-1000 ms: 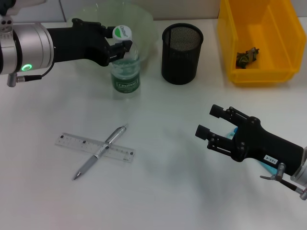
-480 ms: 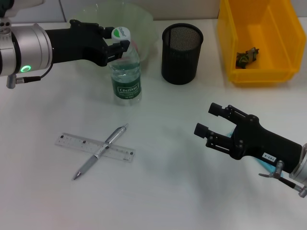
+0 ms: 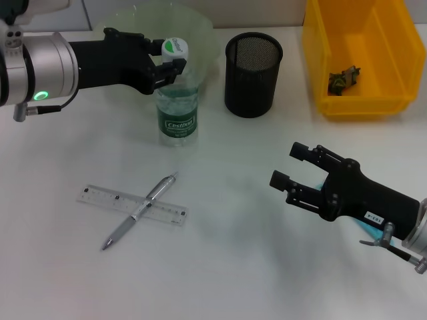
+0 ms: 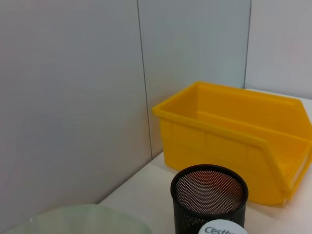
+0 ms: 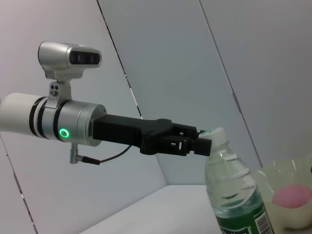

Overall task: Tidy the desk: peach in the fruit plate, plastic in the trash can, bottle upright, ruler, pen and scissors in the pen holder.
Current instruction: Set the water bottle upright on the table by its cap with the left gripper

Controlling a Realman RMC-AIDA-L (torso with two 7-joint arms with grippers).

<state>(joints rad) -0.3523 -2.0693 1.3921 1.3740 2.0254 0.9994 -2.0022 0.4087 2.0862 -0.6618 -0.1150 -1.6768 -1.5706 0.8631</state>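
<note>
Near the white counter's (image 3: 253, 267) far edge, the left gripper (image 3: 168, 65) pinches the neck of the upright bottle (image 3: 177, 110), just before the fruit plate (image 3: 200, 33). Toward the near right corner the right gripper (image 3: 293, 175) hovers, fingers spread, holding nothing. Grey panelled wall (image 4: 73, 97) behind.

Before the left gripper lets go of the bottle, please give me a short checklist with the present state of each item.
1. Bottle upright on the table: ok.
2. Left gripper shut on the bottle neck: ok.
3. Pen holder apart from the bottle: ok.
4. Right gripper open and far from the bottle: ok.
5. Pen and ruler in the holder: not ok, the pen lies across the ruler on the table.
6. Scissors: cannot tell.
</note>
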